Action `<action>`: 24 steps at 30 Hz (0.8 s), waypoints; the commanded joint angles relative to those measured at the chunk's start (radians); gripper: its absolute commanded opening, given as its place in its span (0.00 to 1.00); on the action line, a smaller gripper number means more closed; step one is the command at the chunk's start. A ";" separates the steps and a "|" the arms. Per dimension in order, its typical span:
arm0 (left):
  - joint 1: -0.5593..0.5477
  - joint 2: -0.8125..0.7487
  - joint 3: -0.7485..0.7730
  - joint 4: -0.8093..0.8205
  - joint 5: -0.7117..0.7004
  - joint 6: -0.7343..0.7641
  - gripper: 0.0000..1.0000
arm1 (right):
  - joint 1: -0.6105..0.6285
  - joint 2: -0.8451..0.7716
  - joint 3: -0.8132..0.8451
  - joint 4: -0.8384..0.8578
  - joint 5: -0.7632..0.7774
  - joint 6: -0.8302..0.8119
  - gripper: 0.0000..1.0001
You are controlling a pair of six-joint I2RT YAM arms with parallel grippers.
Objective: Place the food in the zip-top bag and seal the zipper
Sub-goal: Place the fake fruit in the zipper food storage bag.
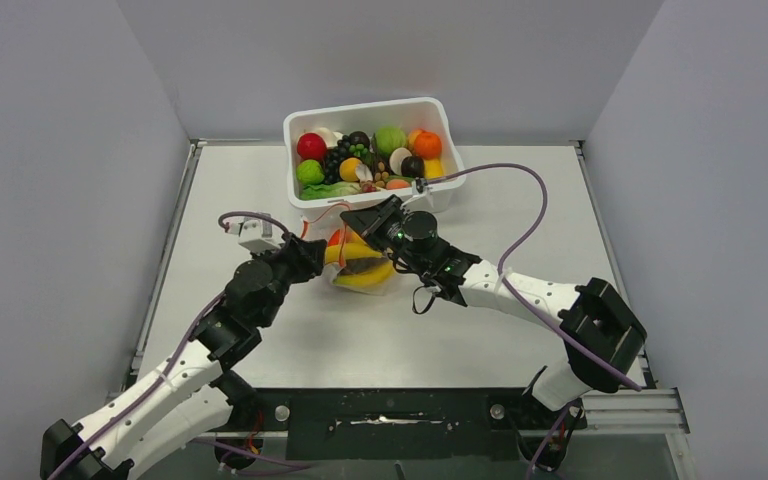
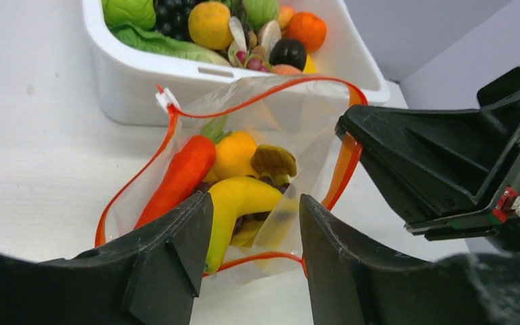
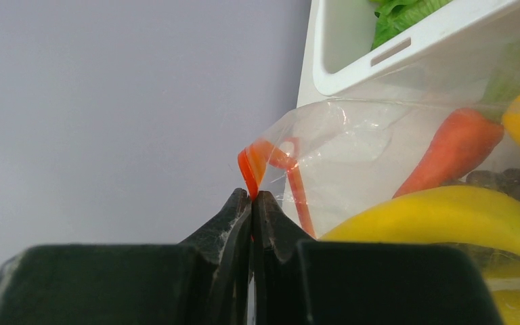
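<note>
The clear zip-top bag [image 1: 358,266] lies in front of the tub with its mouth open. Its orange-red zipper [image 2: 257,101] rings the mouth. Inside lie the yellow banana [image 2: 238,198], an orange carrot-like piece [image 2: 179,177], the orange-yellow pepper [image 2: 235,153] and dark grapes [image 3: 511,181]. My left gripper [image 2: 254,203] is open, its fingers either side of the near edge of the mouth; it shows in the top view [image 1: 312,255]. My right gripper [image 3: 252,196] is shut on the end of the zipper [image 3: 252,169] and holds it up; it shows in the top view [image 1: 353,224].
The white tub [image 1: 440,110] with several other toy foods stands just behind the bag, close to both grippers; its wall shows in the left wrist view [image 2: 142,81]. Grey walls enclose the table on three sides. The right gripper's black body [image 2: 447,162] is just right of the bag.
</note>
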 commanded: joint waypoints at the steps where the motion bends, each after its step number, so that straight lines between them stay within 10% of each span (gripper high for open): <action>1: 0.010 -0.009 0.115 -0.274 0.105 -0.059 0.49 | -0.009 -0.031 0.043 0.078 -0.009 0.001 0.00; 24: 0.029 0.003 0.270 -0.630 0.146 -0.100 0.47 | -0.025 -0.086 0.000 0.048 -0.232 -0.163 0.00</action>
